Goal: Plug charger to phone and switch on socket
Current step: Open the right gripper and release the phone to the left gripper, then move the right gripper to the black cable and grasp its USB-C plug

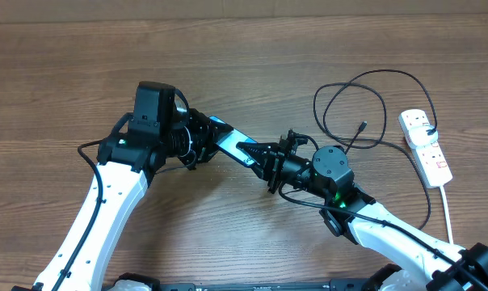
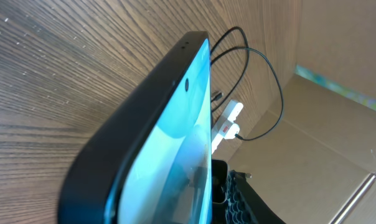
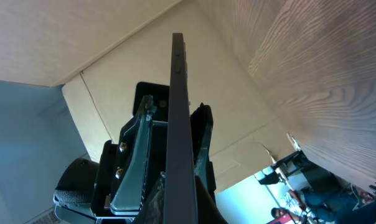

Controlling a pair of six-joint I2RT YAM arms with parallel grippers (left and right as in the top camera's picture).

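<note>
The phone [image 1: 230, 138] is held screen up above the table between both arms. My left gripper [image 1: 199, 142] is closing on its left end, and my right gripper [image 1: 264, 160] is shut on its right end. In the left wrist view the light blue screen [image 2: 169, 137] shows in the lower middle. In the right wrist view the phone [image 3: 178, 112] shows edge-on between my fingers [image 3: 178, 202]. The charger [image 1: 353, 101] lies in black loops at the right, its connector tip [image 1: 363, 126] free on the table. The socket [image 1: 426, 145] lies at the far right, also seen in the left wrist view [image 2: 228, 121].
The socket's white cord [image 1: 448, 210] runs toward the front right edge. The black cable passes by the socket's top end. Cardboard walls stand around the wooden table [image 1: 252, 56].
</note>
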